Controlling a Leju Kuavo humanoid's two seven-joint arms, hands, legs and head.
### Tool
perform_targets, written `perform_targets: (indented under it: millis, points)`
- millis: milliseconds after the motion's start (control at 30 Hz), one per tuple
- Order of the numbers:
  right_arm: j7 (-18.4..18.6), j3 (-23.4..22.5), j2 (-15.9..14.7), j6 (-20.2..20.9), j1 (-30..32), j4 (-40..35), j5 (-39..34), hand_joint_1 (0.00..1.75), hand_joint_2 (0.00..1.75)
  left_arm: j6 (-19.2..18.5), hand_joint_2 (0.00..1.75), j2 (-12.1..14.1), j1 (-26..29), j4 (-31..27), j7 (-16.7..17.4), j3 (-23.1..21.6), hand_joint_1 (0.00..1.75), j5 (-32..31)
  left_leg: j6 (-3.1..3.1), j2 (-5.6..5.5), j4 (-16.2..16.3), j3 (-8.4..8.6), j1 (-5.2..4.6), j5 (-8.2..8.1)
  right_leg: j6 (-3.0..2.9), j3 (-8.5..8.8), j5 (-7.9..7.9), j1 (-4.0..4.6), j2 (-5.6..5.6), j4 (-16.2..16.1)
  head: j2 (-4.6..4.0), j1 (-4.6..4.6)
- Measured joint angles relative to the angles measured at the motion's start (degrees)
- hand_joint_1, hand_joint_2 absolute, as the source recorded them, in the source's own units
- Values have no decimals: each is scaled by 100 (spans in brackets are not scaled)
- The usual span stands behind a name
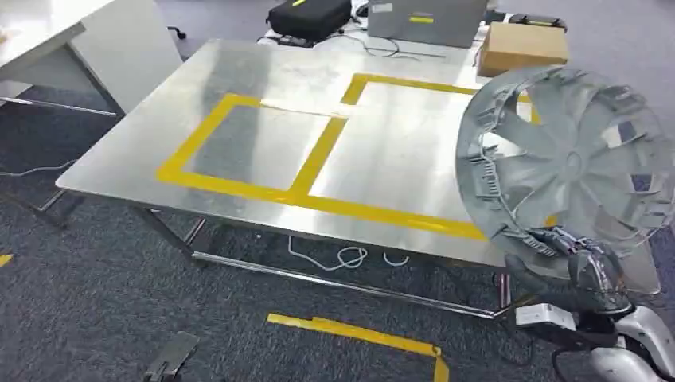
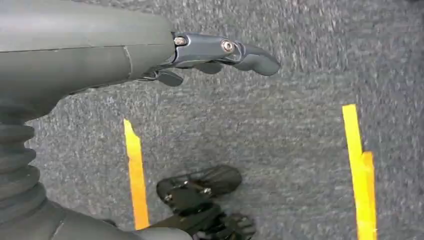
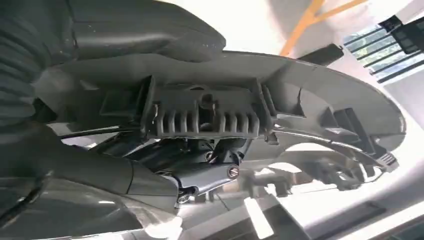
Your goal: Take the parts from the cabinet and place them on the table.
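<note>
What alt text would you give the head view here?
The right hand holds a grey wheel cover upright by its lower rim, over the right end of a steel table marked with yellow tape rectangles.

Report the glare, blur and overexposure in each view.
Head view: soft glare washes the metal table; the wheel cover stays sharp. Left wrist view: even light, carpet slightly smeared. Right wrist view: background blown out white, right hand and wheel cover dark, close.
</note>
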Motion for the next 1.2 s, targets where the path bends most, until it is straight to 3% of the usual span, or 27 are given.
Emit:
perform_targets:
  millis: [67, 100, 133, 200, 233, 267, 300, 400, 433, 467, 567, 600, 633, 667, 733, 767, 800, 867, 900, 933, 967, 1067, 1100, 1133, 1167, 1200]
  points:
    - [-4, 0, 0, -2, 30, 9, 0, 175, 175, -4, 175, -11, 11, 0, 0, 0, 0, 2, 34, 1, 6, 12, -18, -34, 26, -489, -274, -6, -1, 831, 0, -7]
    - [-7, -4, 0, -4, 56, 9, 2, 175, 175, -4, 175, -11, 30, 0, -4, 0, 0, 2, 35, 0, 11, 30, -20, -52, 34, -616, -221, -3, -1, 965, 0, -2]
    - [-11, -4, 0, 0, 64, 9, 0, 175, 175, -4, 175, -13, 45, 0, -2, 0, 0, 2, 26, -2, 16, 62, -18, -79, 42, -586, -25, -7, -3, 821, 0, 0]
    - [-9, -4, 0, 39, 35, 13, -18, 175, 175, -4, 175, -28, 41, 0, 2, 0, 0, 2, -14, -8, 48, 140, -1, -159, 56, -187, 622, -36, -19, -152, 0, 0]
    - [-7, -4, 0, 59, 17, 20, -17, 175, 175, -4, 175, -33, 27, 0, 9, 0, 0, 0, -52, -9, 87, 161, -1, -212, 72, 11, 771, -50, -32, -623, 0, -2]
    - [-7, 9, 4, 79, -10, 37, -17, 175, 175, -4, 175, -22, 6, 0, 11, 0, 0, -2, -89, -19, 118, 135, -47, -239, 63, 123, 651, -15, -28, -657, 0, 15]
    - [-15, 4, 2, 81, -21, 33, -13, 175, 175, -7, 175, -24, -4, 0, 22, 0, 0, -2, -105, -19, 166, 104, -49, -250, -6, 135, 635, -27, -2, -719, 2, 15]
    - [-11, -2, 4, 85, -22, 41, -17, 175, 175, -9, 175, -24, -5, 0, 24, 0, 0, -2, -137, -19, 160, 120, -43, -276, -86, 129, 615, -33, 9, -698, 2, -4]
    - [-11, -4, 4, 85, -27, 41, -17, 175, 175, -7, 175, -20, -9, 0, 24, 0, 0, -2, -178, -13, 207, 117, -37, -334, -119, 163, 611, -46, 4, -712, 2, -2]
    - [-7, -4, 4, 85, -28, 41, -17, 175, 175, -7, 175, -31, -22, 0, 24, -2, 0, -4, -221, -6, 445, 18, -32, -455, -163, 191, 583, -50, -9, -713, 2, -42]
    - [-13, -4, 4, 98, -27, 41, -22, 175, 175, -7, 175, -28, -9, 0, 24, -2, 0, -9, -284, 1, 1814, -712, 6, -984, -213, 232, 539, -41, -18, -712, 2, -44]
    - [-13, -7, 4, 96, -7, 41, -24, 175, 175, -9, 175, -28, 13, 0, 22, -2, 0, -9, -281, 1, 2056, -882, 9, -988, -214, 254, 520, -40, -13, -712, 2, -48]
    - [-13, -13, 4, 94, 28, 41, -26, 175, 175, -11, 175, -28, 33, 0, 13, -2, 0, -7, -269, 1, 2009, -897, 10, -848, -212, 287, 498, -38, -8, -712, 2, -44]
    - [-13, -20, 4, 94, 62, 39, -26, 175, 175, -17, 175, -28, 44, 0, 4, -2, 0, -4, -246, 1, 1745, -813, 9, -593, -210, 324, 472, -33, -3, -712, 2, -48]
    - [-11, -20, 4, 94, 91, 39, -35, 175, 175, -17, 175, -22, 43, 0, -2, -2, 0, -2, -157, 0, 760, -443, -5, 56, -195, 415, 421, -19, 5, -715, 2, -46]
    - [-11, -24, 4, 94, 91, 39, -35, 175, 175, -17, 175, -13, 44, 0, -2, -2, 0, -2, -95, -5, 458, -313, -35, 132, -184, 412, 400, -32, 7, -729, 2, -42]
    - [-11, -24, 4, 94, 88, 37, -35, 175, 175, -17, 175, -2, 39, 0, -4, -2, 0, -2, -75, -1, 377, -276, -51, 87, -141, 419, 376, 16, 19, -711, 2, -37]
    - [-13, -28, 4, 92, 112, 22, -35, 175, 175, -17, 175, 4, 37, 0, -4, -2, 0, -2, -66, 2, 282, -249, -58, -22, -80, 382, 384, -7, 16, -735, 2, -37]
    - [-15, -33, 4, 92, 111, 4, -35, 175, 175, -17, 175, 7, 48, 0, -4, 0, 0, 2, -53, 0, 252, -239, -61, -27, -38, 410, 390, -9, 7, -782, 2, -46]
    - [-17, -37, 4, 98, 102, -11, -39, 175, 175, -17, 175, 2, 48, 0, -4, 0, 0, 0, -36, 1, 133, -161, -6, 6, -2, 435, 354, -1, 5, -797, 2, -42]
    - [-17, -37, 4, 107, 92, -7, -59, 175, 175, -17, 175, -2, 46, 0, -4, 0, 0, -2, -28, 5, 84, -117, -5, 23, 1, 394, 297, -4, -1, -719, 2, -24]
    - [-22, -35, 6, 177, 35, -4, -133, 175, 175, -15, 175, -13, 10, 0, 24, 0, 0, 0, 22, 3, 66, -83, -10, 3, 28, -246, -241, -2, -3, 496, 2, -11]
    - [-28, -37, 4, 188, 39, -4, -151, 175, 175, -15, 175, -18, 15, 0, 24, 0, 0, 0, 32, 4, 71, -77, -18, -10, 40, -480, -326, -1, -3, 870, 2, -11]
    - [-31, -37, 7, 201, 38, -4, -177, 175, 175, -20, 175, -20, 26, 0, 24, 0, 0, -2, 28, 4, 76, -60, -21, -26, 52, -566, -236, 0, -4, 935, 2, -9]
    - [-35, -37, 4, 223, 42, -4, -201, 175, 175, -22, 175, -28, 32, 0, 24, 0, 0, -2, 27, 4, 78, -31, -21, -48, 54, -512, -22, -2, -7, 741, 2, -11]
    - [-37, -37, 4, 236, 48, -4, -225, 175, 175, -22, 175, -33, 31, 0, 20, 0, 0, 0, 14, 8, 89, 2, -16, -79, 56, -343, 284, -6, -17, 318, 2, -9]
